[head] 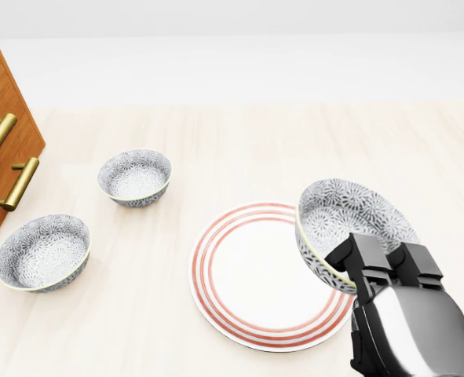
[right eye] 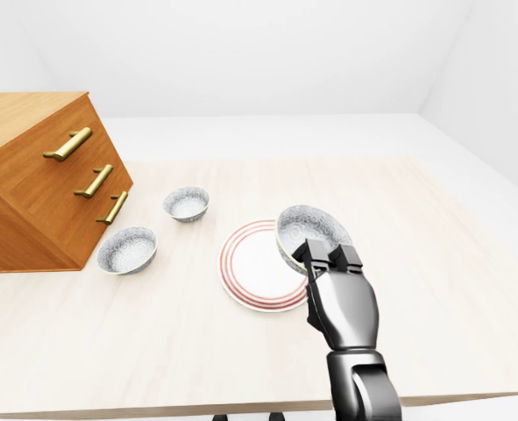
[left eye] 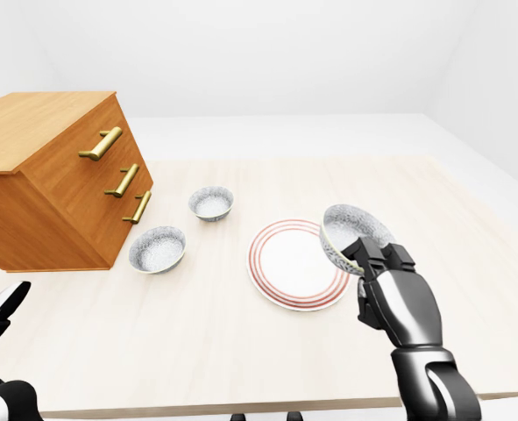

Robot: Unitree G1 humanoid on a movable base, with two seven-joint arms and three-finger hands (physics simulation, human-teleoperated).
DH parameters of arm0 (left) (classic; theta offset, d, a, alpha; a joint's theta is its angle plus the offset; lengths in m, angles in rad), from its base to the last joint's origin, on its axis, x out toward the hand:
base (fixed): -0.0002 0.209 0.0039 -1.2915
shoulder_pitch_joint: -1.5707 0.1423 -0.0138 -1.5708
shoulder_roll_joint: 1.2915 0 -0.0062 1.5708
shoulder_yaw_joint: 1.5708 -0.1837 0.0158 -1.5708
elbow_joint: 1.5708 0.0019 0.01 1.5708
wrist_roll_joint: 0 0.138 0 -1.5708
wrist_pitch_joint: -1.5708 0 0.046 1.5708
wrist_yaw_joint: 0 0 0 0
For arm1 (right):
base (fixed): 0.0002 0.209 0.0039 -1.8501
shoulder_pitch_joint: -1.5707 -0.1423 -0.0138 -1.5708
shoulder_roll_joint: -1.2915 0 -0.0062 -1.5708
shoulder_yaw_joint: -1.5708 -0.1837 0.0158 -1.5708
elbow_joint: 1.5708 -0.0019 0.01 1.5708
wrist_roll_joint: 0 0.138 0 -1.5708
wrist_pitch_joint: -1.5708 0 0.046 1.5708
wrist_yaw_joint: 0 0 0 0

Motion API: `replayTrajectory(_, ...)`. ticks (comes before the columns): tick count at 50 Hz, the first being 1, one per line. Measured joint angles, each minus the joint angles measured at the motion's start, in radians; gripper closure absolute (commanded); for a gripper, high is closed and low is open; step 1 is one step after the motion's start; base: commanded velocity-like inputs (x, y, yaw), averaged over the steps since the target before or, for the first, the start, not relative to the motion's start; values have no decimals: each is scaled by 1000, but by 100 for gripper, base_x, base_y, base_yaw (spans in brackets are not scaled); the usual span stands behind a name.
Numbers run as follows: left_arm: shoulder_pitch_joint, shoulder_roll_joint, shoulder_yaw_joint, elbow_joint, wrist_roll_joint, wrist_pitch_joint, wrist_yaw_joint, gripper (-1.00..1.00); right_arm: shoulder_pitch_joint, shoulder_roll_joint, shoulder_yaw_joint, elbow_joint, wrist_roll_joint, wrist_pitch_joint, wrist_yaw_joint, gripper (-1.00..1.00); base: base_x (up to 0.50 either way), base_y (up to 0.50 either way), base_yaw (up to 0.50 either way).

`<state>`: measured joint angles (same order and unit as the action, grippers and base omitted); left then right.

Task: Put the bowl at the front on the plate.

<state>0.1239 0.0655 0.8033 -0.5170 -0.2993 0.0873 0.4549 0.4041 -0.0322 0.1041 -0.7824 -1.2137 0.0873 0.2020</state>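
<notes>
My right hand [head: 377, 263] is shut on the near rim of a grey patterned bowl [head: 349, 216], holding it tilted above the right edge of the white plate with red rings [head: 247, 275]. The plate lies flat on the pale wooden table and carries nothing. Two more patterned bowls sit to the left: one [head: 135, 177] higher in the head view, one [head: 43, 252] lower, near the drawer unit. Part of my left hand [left eye: 0, 316] shows at the bottom left of the left-eye view, away from everything; its fingers are not clear.
A wooden drawer unit [left eye: 61, 180] with brass handles stands on the table's left side. The table's near edge [left eye: 241, 405] runs along the bottom of the eye views. White floor and walls lie beyond the table.
</notes>
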Motion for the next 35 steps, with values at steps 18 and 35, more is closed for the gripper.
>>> replayTrajectory(18, -1, 2, -2, 4, -3, 0, 3, -100, -112, 8, -2, 131, -401, 0, 42, 100, 0, 0, 0)
replayTrajectory(35, -3, 4, -4, 9, -5, 0, 7, -100, -139, 14, -1, 186, -490, 0, 46, 100, 0, 0, 0)
